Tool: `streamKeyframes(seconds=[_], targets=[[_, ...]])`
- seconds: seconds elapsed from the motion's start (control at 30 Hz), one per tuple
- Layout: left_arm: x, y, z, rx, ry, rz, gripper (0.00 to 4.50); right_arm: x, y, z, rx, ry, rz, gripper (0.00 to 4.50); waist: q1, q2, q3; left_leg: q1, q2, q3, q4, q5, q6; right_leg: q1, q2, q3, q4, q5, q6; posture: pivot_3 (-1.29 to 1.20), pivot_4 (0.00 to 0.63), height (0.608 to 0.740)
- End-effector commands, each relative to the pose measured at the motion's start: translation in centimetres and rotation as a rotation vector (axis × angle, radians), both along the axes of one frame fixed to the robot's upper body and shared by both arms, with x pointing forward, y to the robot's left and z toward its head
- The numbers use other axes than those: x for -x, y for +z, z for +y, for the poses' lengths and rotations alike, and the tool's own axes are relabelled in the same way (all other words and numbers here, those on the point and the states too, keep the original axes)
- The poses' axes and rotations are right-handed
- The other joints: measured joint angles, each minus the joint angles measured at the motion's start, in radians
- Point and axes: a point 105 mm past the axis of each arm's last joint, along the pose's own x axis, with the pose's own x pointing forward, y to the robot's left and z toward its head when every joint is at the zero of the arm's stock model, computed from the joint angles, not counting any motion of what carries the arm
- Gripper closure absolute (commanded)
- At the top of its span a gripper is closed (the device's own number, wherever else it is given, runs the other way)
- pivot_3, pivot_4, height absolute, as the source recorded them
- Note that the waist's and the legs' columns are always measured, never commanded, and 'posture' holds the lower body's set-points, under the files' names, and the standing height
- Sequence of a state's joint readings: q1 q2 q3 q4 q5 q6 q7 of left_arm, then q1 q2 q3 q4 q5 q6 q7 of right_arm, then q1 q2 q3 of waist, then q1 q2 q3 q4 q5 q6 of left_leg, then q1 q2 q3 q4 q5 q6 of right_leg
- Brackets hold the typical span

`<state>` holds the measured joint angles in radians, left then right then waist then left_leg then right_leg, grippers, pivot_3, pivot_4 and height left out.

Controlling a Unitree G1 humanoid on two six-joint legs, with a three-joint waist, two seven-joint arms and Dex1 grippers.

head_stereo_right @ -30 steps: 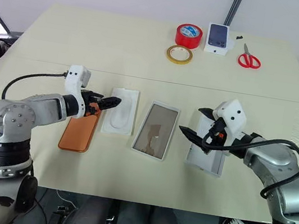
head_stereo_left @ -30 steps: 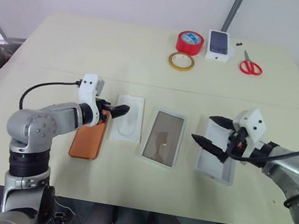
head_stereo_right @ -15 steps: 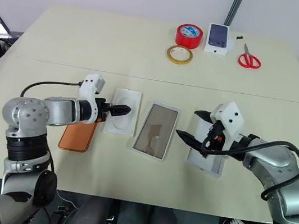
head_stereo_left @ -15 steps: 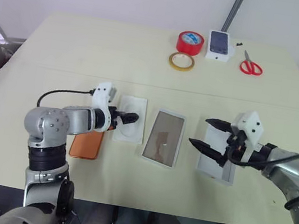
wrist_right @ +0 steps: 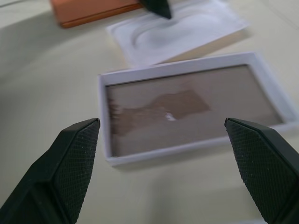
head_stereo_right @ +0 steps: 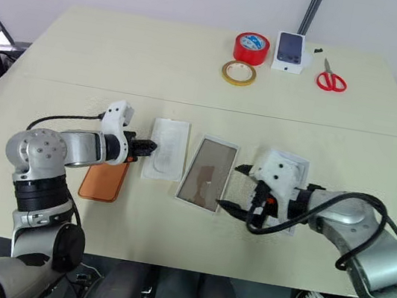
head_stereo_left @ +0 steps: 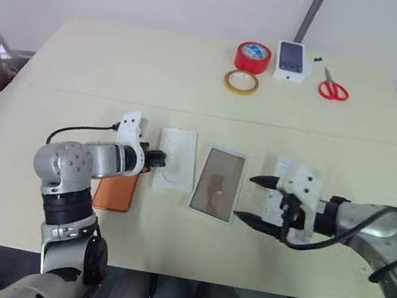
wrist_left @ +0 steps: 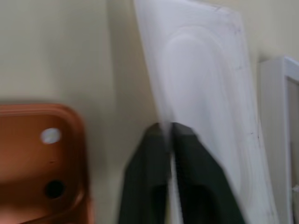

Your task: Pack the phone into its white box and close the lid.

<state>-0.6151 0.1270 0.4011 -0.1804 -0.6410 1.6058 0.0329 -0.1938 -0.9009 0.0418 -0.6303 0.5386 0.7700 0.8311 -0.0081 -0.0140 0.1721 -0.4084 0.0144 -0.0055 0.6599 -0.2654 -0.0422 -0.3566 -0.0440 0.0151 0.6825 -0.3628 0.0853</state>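
Landmark: white box (head_stereo_right: 207,174), open, tan floor up, mid-table, long axis running front to back.

Phone (head_stereo_right: 102,181) two slots to the robot's left of box, face down, camera block (wrist_left: 51,161) at far end, long axis roughly parallel to box. Partly hidden under left arm.

Insert (head_stereo_right: 166,155) between phone and box, just beside box's left wall, slightly tilted.

Left gripper (head_stereo_right: 146,147) pinched shut on insert's left edge, fingers (wrist_left: 187,158) together with the thin white edge caught between them in wrist view. Not on phone, though phone lies right next to it, on the side away from box.

Lid (head_stereo_right: 280,188) just right of box, inside up, mostly covered by right arm.

Right gripper (head_stereo_right: 235,187) spread wide, empty, hovering at box's right wall, pointing across it toward insert. Fingers (wrist_right: 74,158) straddle box's length in wrist view.

Judgement: key relation is phone to box, with insert lying between and phone's axis already matching box's, so a sideways carry over or past insert with little turning. Left arm clearly nearer phone; right arm nearer lid. Insert likely being cleared first. Packing not started, lid off.
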Motion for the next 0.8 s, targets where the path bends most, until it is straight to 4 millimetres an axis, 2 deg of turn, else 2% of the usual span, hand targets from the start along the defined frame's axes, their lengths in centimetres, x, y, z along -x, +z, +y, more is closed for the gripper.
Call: streamKeyframes(seconds=[0.03, 0.13, 0.3, 0.33, 0.37, 0.47, 0.6, 0.8], targets=[[-0.4, 0.1, 0.1, -0.001, 0.018, 0.012, 4.48, 0.0, 0.0, 1.2, 0.072, 0.029, -0.015, 0.00, 0.000, 0.000, 0.000, 0.000, 0.000, 0.000, 0.000, 0.000, 0.000, 0.000, 0.000, 0.000, 0.000, 0.000, 0.000, 0.00, 0.150, 0.740], [-0.8, 0.8, 0.3, 0.019, 0.033, -0.004, 4.48, -0.3, -0.6, 1.9, 0.111, 0.028, 0.004, 0.00, 0.001, 0.000, 0.000, 0.000, 0.000, 0.000, 0.000, 0.000, 0.000, 0.000, 0.000, 0.000, 0.000, 0.000, 0.000, 0.00, 0.150, 0.740], [-1.9, 3.5, 1.5, 0.131, 0.088, -0.072, 4.48, -0.3, -1.8, 3.6, 0.162, 0.059, 0.047, 0.00, -0.002, -0.001, 0.001, -0.001, 0.000, -0.001, 0.001, 0.000, 0.000, -0.001, 0.000, -0.001, 0.000, 0.000, 0.000, 0.00, 0.150, 0.740], [-2.0, 3.9, 1.8, 0.143, 0.096, -0.082, 4.50, -0.4, -2.1, 3.8, 0.179, 0.058, 0.051, 0.55, -0.003, -0.001, 0.001, -0.001, 0.000, -0.001, 0.001, 0.000, 0.000, -0.001, 0.000, -0.001, 0.000, 0.000, 0.000, 0.00, 0.150, 0.740], [-2.1, 4.2, 2.0, 0.150, 0.104, -0.091, 4.50, -0.6, -2.5, 3.9, 0.198, 0.054, 0.057, 0.83, -0.003, -0.001, 0.001, -0.002, 0.000, -0.001, 0.001, 0.000, 0.000, -0.002, 0.000, -0.001, 0.000, 0.000, 0.000, 0.00, 0.150, 0.740], [-2.3, 4.7, 2.6, 0.146, 0.116, -0.104, 4.50, -0.8, -3.3, 4.2, 0.229, 0.058, 0.074, 2.28, -0.003, -0.001, 0.001, -0.002, 0.000, -0.001, 0.001, 0.000, 0.000, -0.002, 0.000, -0.001, 0.000, 0.000, 0.000, 0.00, 0.150, 0.740], [-2.3, 4.9, 3.1, 0.134, 0.124, -0.114, 4.50, -0.5, -4.0, 4.6, 0.264, 0.093, 0.082, 4.40, -0.002, -0.002, 0.001, -0.002, 0.000, -0.001, 0.001, 0.000, 0.000, -0.002, -0.001, -0.001, 0.000, 0.000, 0.000, 0.00, 0.150, 0.740], [-2.1, 5.1, 3.0, 0.140, 0.123, -0.125, 4.50, -0.7, -3.8, 4.7, 0.273, 0.103, 0.041, 4.46, -0.003, -0.002, 0.001, -0.002, 0.000, -0.001, 0.001, 0.000, -0.001, -0.002, -0.001, -0.001, 0.000, 0.000, 0.000, 0.00, 0.150, 0.740]])
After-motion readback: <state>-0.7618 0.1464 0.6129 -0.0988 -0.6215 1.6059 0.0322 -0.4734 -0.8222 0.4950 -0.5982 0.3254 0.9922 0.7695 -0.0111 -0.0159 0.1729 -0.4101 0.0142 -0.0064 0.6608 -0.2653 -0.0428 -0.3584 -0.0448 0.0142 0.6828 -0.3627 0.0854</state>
